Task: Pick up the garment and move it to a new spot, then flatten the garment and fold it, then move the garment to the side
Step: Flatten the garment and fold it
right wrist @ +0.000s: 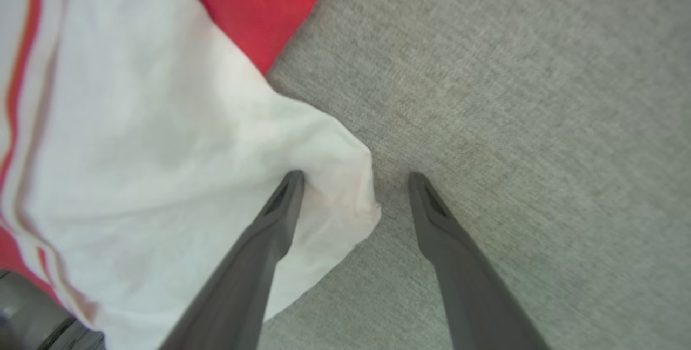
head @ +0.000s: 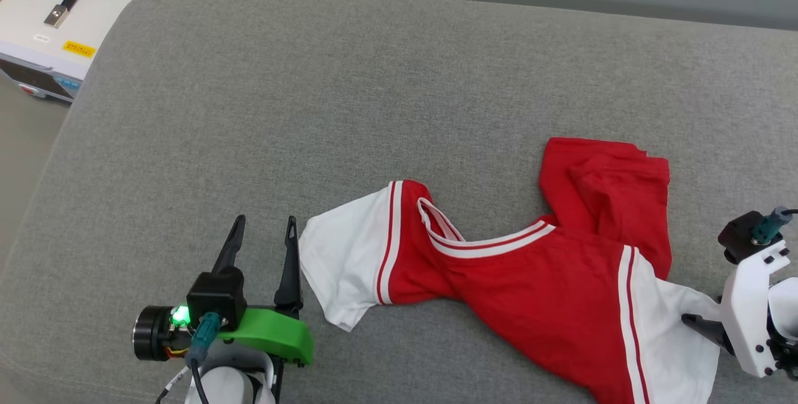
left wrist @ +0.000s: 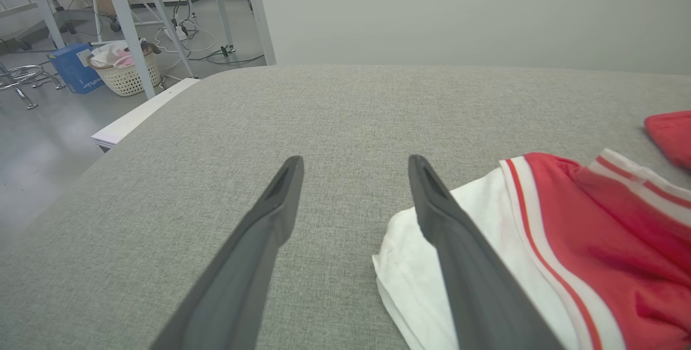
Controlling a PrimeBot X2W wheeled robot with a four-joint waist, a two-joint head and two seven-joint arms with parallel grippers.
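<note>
Left fingers [left wrist: 270, 220] and right fingers [right wrist: 270, 231] spread wide, empty, at either end of the crumpled red, white-sleeved garment [head: 530, 279].

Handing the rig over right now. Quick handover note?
Left gripper: open, empty, beside one white sleeve of the garment.
Right gripper: open, jaws straddling the corner of the other sleeve, not closed on it.
The garment lies crumpled and twisted on the grey cushion.
Done: cannot tell whether the first move is made.
To do: flatten, fold, move aside.
</note>
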